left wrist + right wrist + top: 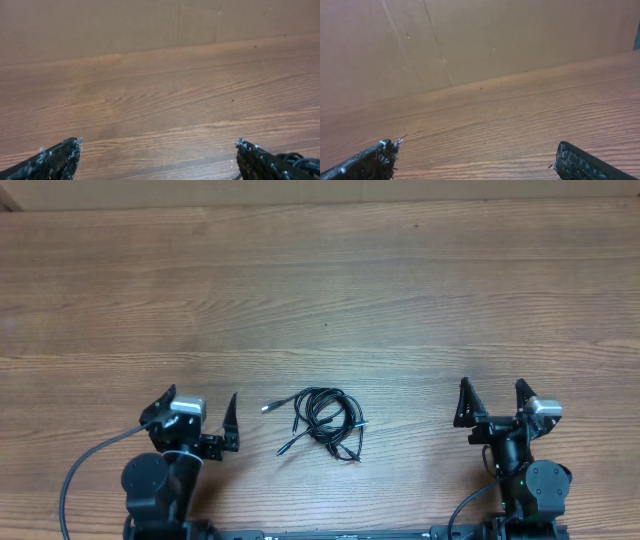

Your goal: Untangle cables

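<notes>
The cables [322,420] lie in one loose, looped tangle on the bench [320,280], close to its near edge and about midway along it, between the two arms. The loops overlap in the middle of the bundle and several strands run out of it: one toward the left ends in a silver-tipped plug [266,408], another trails toward the near-left, and two short ends lie on the right side of the heap. The left gripper [200,396] stands just left of the bundle, apart from it, jaws spread wide and holding nothing; its right finger [231,420] is the part nearest the cables, with bare wood between them. In the left wrist view the same gripper [157,145] shows only wood between its two dark fingertips, and a bit of the cables [300,160] peeks in at the lower right corner, beyond the right finger. The right gripper [491,385] is farther from the bundle, well to its right and near the same edge, also fully spread and empty. In its own wrist view the right gripper [475,146] frames bare bench, with a tan panel [470,40] rising along the far edge.
</notes>
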`<state>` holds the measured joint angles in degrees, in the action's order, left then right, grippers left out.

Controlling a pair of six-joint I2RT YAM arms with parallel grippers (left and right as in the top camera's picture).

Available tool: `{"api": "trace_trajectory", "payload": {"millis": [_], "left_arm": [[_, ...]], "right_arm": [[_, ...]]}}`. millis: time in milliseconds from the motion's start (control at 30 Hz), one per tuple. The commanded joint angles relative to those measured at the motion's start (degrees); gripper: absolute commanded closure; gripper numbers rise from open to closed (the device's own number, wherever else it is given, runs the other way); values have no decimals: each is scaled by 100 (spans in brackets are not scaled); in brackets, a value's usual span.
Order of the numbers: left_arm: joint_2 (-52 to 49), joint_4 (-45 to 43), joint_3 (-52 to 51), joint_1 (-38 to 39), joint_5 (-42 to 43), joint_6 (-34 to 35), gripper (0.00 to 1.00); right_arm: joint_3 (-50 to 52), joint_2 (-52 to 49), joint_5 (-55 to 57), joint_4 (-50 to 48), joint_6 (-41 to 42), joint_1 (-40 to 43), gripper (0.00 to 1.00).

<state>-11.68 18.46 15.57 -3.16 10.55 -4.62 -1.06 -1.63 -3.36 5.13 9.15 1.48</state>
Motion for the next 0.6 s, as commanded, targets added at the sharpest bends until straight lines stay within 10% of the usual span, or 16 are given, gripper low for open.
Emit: {"api": "trace_trajectory", "payload": {"millis": [0, 567], "left_arm": [[-599, -20, 599, -68, 52, 57, 0], [-3209, 1602, 3178, -57, 205, 57, 0]], "right_arm": [[48, -11, 74, -26, -24, 20, 0], [48, -11, 74, -26, -22, 20, 0]]}}
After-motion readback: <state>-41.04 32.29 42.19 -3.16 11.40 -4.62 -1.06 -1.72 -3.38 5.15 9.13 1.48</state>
